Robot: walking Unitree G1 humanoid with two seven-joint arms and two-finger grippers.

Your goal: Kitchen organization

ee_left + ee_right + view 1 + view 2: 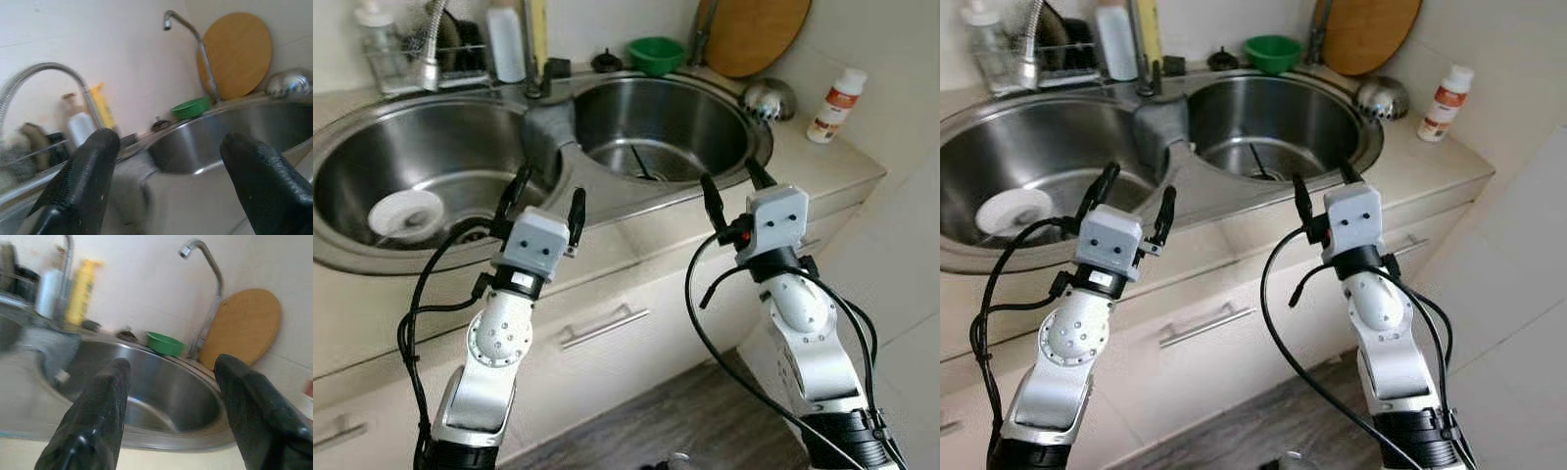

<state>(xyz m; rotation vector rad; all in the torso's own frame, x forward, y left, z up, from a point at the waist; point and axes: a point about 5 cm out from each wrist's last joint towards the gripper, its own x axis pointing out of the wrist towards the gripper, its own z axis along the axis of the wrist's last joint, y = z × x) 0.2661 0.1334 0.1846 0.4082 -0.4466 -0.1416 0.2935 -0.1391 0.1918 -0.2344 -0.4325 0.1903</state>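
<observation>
A steel double sink (607, 201) is set in a beige counter in front of me. In the left basin lies a white dish (406, 213). The right basin holds a thin dark utensil (641, 163). A grey cloth (548, 127) is draped over the divider between the basins. My left gripper (548, 198) hovers open over the front rim of the left basin, holding nothing. Open too and holding nothing, my right gripper (734, 188) hangs over the front rim of the right basin. At the back rim sits a green bowl (656, 54).
A round wooden board (754, 34) leans on the wall at the back right, with a steel bowl (769, 98) and a white orange-labelled bottle (835, 105) nearby. A dish rack (431, 54) and bottles (506, 44) stand at the back left. A drawer handle (602, 326) sits below the counter.
</observation>
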